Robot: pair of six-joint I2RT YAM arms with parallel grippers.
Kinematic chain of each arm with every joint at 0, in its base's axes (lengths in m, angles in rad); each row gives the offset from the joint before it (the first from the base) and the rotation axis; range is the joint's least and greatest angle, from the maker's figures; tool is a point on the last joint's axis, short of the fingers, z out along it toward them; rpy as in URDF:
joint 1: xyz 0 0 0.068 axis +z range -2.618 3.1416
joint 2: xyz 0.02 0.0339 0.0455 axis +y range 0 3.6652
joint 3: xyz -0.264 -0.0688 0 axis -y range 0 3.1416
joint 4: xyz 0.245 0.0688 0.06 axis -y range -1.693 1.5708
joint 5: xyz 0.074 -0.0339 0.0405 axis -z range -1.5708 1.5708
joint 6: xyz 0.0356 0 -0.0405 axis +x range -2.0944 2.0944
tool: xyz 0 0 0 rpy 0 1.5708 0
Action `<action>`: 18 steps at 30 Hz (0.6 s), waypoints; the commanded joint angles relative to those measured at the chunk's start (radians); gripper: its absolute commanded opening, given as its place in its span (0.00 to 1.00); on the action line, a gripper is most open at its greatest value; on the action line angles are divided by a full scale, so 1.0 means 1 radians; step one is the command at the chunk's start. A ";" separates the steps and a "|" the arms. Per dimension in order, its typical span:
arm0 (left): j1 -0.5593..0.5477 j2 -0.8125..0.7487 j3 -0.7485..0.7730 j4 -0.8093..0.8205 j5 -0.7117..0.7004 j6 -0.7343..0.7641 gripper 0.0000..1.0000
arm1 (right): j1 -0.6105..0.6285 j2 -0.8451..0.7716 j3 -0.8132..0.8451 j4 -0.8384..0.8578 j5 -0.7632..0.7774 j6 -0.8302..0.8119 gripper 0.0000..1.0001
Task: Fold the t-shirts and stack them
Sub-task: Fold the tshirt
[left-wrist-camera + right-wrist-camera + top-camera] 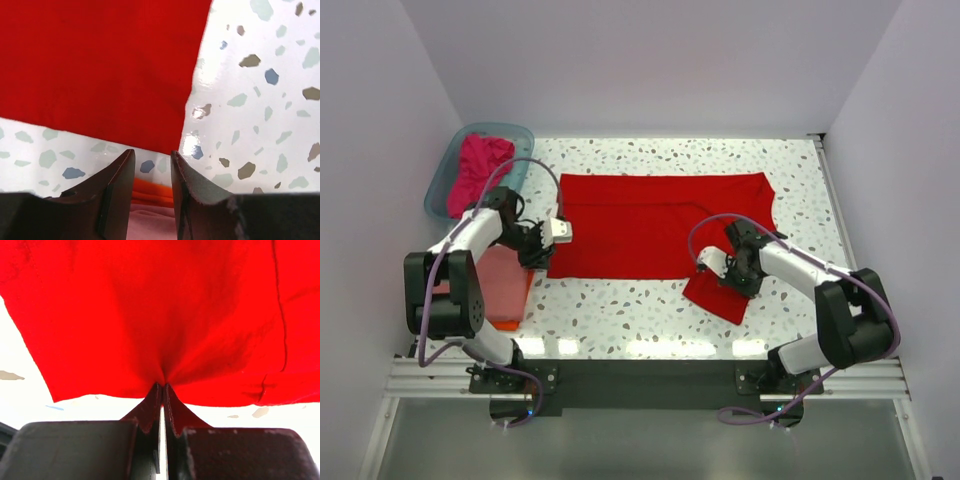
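Note:
A bright red t-shirt lies spread flat across the middle of the table, one sleeve hanging toward the front right. My right gripper is shut on that sleeve's edge; the right wrist view shows the red cloth puckered into the closed jaws. My left gripper is open and empty just off the shirt's front left corner, above the folded salmon-pink t-shirt lying on an orange one. A magenta-pink t-shirt lies crumpled in the teal tub.
The translucent teal tub stands at the back left corner. The folded stack sits at the table's left edge, next to the left arm. White walls close in on three sides of the speckled table.

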 commanded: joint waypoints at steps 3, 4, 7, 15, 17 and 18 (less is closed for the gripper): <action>-0.007 -0.059 -0.064 -0.080 0.024 0.303 0.40 | -0.024 -0.021 0.056 -0.060 -0.026 -0.008 0.00; -0.010 -0.066 -0.083 -0.059 0.004 0.319 0.40 | -0.029 -0.021 0.058 -0.062 -0.029 -0.008 0.00; -0.036 -0.082 -0.147 0.002 -0.031 0.340 0.40 | -0.040 -0.027 0.059 -0.077 -0.041 -0.014 0.00; -0.053 -0.044 -0.163 0.078 -0.058 0.321 0.40 | -0.057 -0.034 0.059 -0.085 -0.040 -0.019 0.00; -0.053 -0.044 -0.172 0.107 -0.061 0.314 0.38 | -0.058 -0.034 0.059 -0.088 -0.041 -0.019 0.00; -0.053 -0.044 -0.175 0.110 -0.064 0.314 0.38 | -0.058 -0.036 0.059 -0.088 -0.041 -0.019 0.00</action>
